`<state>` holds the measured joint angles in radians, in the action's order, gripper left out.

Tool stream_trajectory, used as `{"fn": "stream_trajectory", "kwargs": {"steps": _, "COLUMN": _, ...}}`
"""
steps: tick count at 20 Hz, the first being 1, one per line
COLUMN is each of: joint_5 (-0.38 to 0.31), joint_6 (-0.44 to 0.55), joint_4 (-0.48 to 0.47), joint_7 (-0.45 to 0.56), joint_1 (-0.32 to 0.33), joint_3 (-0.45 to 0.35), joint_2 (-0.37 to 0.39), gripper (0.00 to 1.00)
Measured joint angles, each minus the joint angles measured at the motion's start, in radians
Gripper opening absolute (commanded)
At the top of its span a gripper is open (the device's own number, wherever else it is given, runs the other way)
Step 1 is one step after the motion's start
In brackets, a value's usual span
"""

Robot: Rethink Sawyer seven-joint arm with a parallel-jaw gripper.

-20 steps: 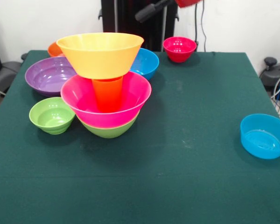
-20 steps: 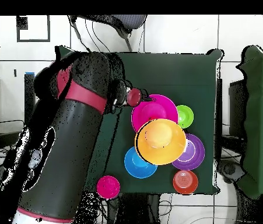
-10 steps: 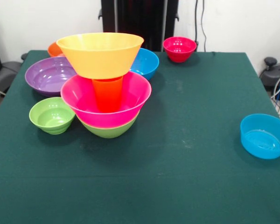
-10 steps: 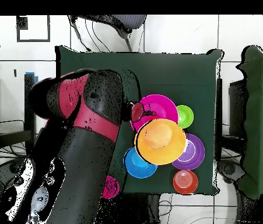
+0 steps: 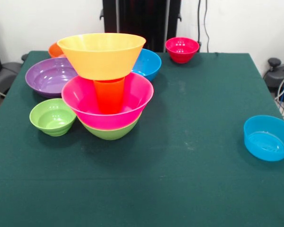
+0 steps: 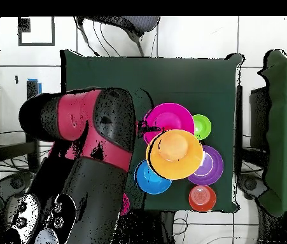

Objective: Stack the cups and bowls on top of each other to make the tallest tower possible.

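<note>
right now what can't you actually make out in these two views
- Gripper: absent from the front view; in the overhead view the arm fills the left side and only bits of the fingers show.
- Small orange bowl: front view, mostly hidden behind the large orange bowl.
- Green bowl under the pink bowl: overhead view hides it.
- Red bowl: overhead view, mostly covered by the arm.
</note>
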<state>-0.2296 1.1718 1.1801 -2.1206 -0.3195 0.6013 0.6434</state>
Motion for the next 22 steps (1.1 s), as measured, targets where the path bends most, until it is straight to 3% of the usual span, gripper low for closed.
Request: {"fn": "stream_trajectory", "kwargs": {"steps": 22, "joint_5": -0.001, "joint_6": -0.182, "joint_4": 0.091, "joint_7": 0.000, "joint_1": -0.008, "joint_3": -0.051, "joint_2": -0.010, "gripper": 1.00}}
